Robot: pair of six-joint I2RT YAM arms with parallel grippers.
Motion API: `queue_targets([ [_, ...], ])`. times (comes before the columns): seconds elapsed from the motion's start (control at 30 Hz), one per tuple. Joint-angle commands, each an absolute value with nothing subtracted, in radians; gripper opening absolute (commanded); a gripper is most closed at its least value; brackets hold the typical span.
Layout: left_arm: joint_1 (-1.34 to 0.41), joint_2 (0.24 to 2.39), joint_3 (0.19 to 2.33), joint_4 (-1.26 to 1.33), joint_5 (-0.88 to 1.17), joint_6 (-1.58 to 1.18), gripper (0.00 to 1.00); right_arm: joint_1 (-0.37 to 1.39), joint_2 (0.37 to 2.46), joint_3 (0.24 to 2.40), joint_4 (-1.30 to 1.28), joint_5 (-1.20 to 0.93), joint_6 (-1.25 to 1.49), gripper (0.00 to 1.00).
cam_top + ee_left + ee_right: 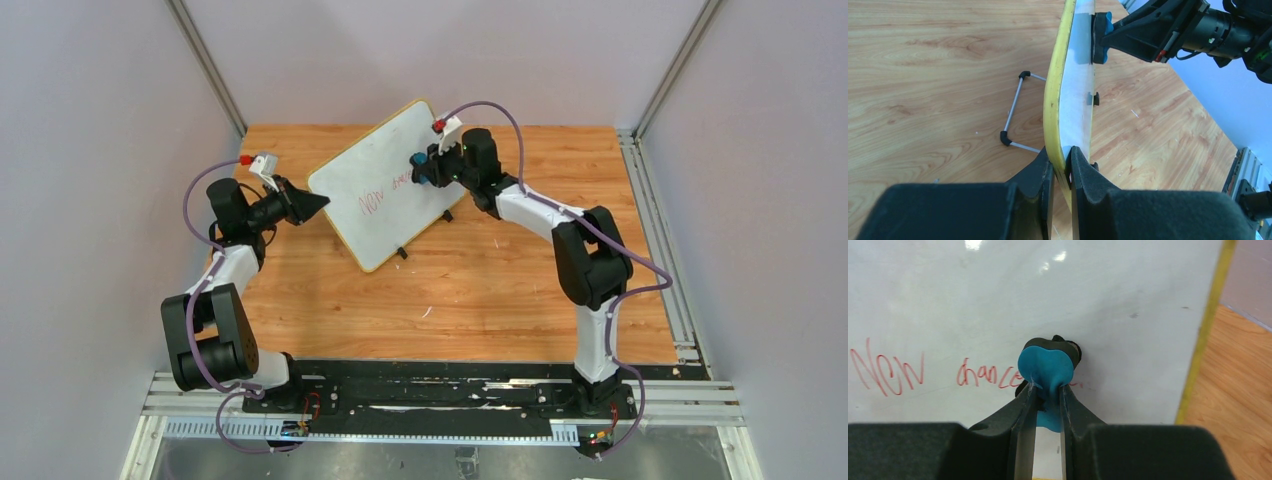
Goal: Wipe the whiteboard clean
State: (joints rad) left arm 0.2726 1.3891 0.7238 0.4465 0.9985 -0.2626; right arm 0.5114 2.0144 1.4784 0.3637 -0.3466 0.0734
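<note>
Whiteboard (385,185) at back middle of table (480,300), up on its long bottom edge, leaning back on wire stand (1013,111). Long way running from near left to far right. White face turned toward near right and a bit up. Yellow edge all round. Left claw (1062,157) pinched shut on short left edge, one finger on each side. Right claw (1047,389) squeezed shut on blue eraser (1045,362), eraser flat against face, right at end of red writing (888,372). Top corner up near back edge of table. Lots of bare wood in front of board and off to right. Less room at left, with left arm close to side wall. Metal rails (670,270) along right table edge.
</note>
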Motion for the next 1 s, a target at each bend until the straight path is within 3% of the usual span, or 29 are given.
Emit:
queue_targets([
  [0.0, 0.269, 1.392, 0.721, 0.39, 0.951, -0.158, 0.0, 0.582, 2.005, 1.486, 0.387, -0.372, 0.076, 0.01],
  [0.97, 0.268, 1.397, 0.732, 0.345, 0.953, -0.13, 0.0, 0.414, 2.119, 1.627, 0.258, -0.346, 0.025, 0.01],
])
